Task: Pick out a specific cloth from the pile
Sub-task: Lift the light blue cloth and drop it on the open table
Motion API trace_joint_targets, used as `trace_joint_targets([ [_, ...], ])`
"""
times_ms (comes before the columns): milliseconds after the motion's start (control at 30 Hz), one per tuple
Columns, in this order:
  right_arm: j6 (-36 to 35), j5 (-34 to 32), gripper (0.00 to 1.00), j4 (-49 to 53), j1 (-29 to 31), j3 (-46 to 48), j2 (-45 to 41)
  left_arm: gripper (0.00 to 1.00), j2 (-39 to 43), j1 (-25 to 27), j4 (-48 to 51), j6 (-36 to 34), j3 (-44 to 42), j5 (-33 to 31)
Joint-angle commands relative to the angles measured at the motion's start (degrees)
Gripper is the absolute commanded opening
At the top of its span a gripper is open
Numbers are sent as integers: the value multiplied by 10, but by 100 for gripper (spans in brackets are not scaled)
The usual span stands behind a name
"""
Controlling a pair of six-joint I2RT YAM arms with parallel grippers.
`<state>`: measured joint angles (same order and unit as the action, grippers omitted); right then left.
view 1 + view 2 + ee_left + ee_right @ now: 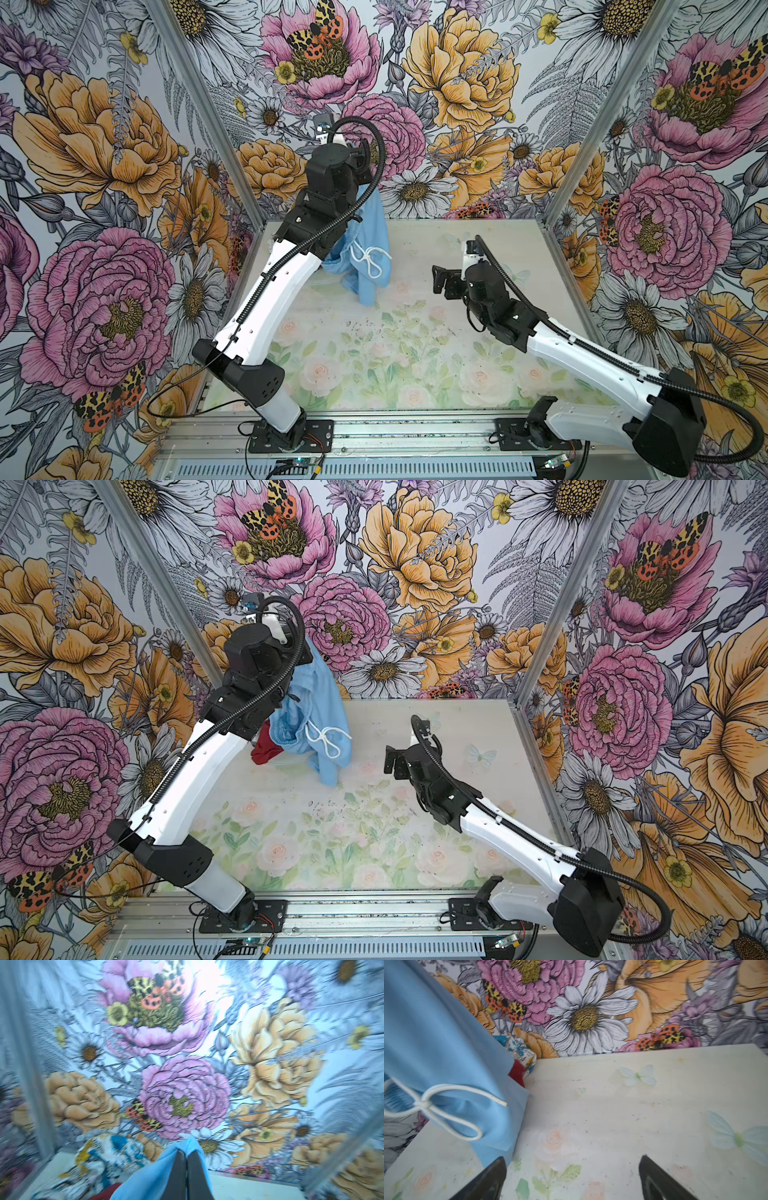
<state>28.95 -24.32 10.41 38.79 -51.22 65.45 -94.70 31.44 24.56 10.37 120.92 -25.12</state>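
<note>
One cloth held: a plain, light sky-blue garment of thin fabric (365,232) with a white drawstring cord (368,258) tied in a bow. It hangs in a long drape from my left hand (186,1153).

- Left hand: raised high near the back wall, jaws pressed together on a bunched fold at the garment's top.
- Garment's lower end: down close to the pale flower-printed surface (415,332); I cannot tell whether it touches.
- Pile (91,1167): at the back left of the surface, just behind and beside the hanging garment. It holds one dark red cloth (266,752), right against the blue drape, and one white cloth with blue and yellow print (519,1049).
- Right hand (573,1157): empty, jaws wide, well above the surface, near the garment's lower edge on its right.
- Step, as I judge it: lifting the chosen cloth out of the pile.
- Next move calls for: carrying it clear toward the open middle of the surface without dragging the red cloth along, then letting go.
</note>
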Motion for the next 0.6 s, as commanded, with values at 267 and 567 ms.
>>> trace_joint_targets([
  [267,9,-142,99,227,-67,63,-279,0,-201,166,-9,-15,182,372],
  [567,30,-131,99,253,-79,70,-278,79,-189,132,28,-9,19,295],
])
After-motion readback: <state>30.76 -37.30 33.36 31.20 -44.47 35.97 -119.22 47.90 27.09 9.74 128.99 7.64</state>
